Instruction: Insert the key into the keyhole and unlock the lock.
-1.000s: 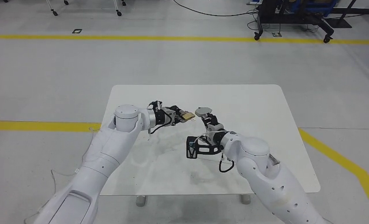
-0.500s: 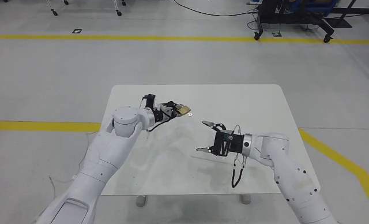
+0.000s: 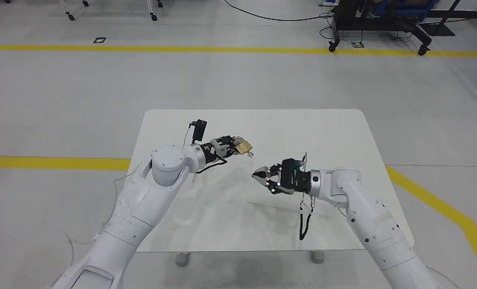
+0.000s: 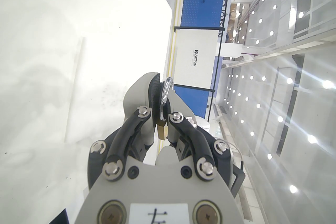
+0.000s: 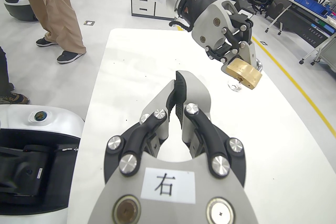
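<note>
Lock (image 5: 244, 72) clamped in left end effector (image 4: 160, 104), held in air over surface (image 5: 157, 57) middle, nearer far edge; silvery piece under its body, likely the key (image 5: 235, 86), seems seated in keyhole; right end effector (image 5: 179, 83) fingers together, empty, near lock but apart; step in hand looks like unlocking; next move needs right opening, gripping key head, twisting.

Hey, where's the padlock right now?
In the top view the padlock is held in the left hand above the table, with the right hand close by but apart.
</note>
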Controlling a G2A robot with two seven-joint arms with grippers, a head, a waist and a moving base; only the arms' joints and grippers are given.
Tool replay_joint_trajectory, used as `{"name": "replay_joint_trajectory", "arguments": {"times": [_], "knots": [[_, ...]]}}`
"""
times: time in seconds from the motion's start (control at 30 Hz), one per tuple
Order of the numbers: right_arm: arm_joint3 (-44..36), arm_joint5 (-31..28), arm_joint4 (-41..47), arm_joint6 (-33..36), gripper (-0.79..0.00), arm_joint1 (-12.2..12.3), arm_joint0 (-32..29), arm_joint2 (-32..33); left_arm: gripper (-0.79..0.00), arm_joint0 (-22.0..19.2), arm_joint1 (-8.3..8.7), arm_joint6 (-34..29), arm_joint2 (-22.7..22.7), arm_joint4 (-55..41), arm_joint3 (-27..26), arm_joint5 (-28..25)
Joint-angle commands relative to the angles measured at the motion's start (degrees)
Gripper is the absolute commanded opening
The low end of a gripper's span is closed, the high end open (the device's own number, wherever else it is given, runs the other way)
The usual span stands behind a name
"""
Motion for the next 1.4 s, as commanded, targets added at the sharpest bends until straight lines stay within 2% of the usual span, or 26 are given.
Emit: {"name": "replay_joint_trajectory", "arguments": {"times": [0.0, 0.13, 0.27, 0.57, 0.83, 1.03, 1.37], "knots": [[1.0, 0.0, 0.0, -0.7, -0.785, -0.1, 0.8, -0.4, -0.785, -0.1, -0.07, -1.4, 0.0, -0.9, 0.4, -0.1], [2.9, 0.0, -0.1, -3.8, -0.785, -0.1, 2.1, -1.0, -0.785, -0.9, -0.32, -6.0, 0.0, -4.5, 2.0, 0.7], [4.5, 0.0, -1.6, -7.6, -0.785, 0.0, 3.0, -1.6, -0.785, -1.9, -0.63, -7.6, 0.8, -5.1, 3.4, 0.8], [7.2, 0.0, -3.1, -9.8, -0.785, 0.1, 5.2, -3.2, -0.785, -3.3, -1.22, -11.3, 1.6, -7.7, 5.9, -0.3], [4.4, 0.0, -4.5, -13.9, -0.785, 1.4, 4.0, -2.9, -0.785, -3.8, -1.42, -10.4, 1.8, -7.1, 6.4, -1.8], [4.1, 0.0, -5.1, -14.0, -0.785, 2.5, 2.6, -1.1, -0.785, -3.5, -1.35, -10.8, 1.3, -7.3, 6.1, -2.2], [6.0, 0.3, -3.1, -11.8, -0.785, 2.1, 5.4, -3.0, -0.785, -3.9, -1.35, -15.3, 2.6, -5.7, 5.9, -2.4]]}}
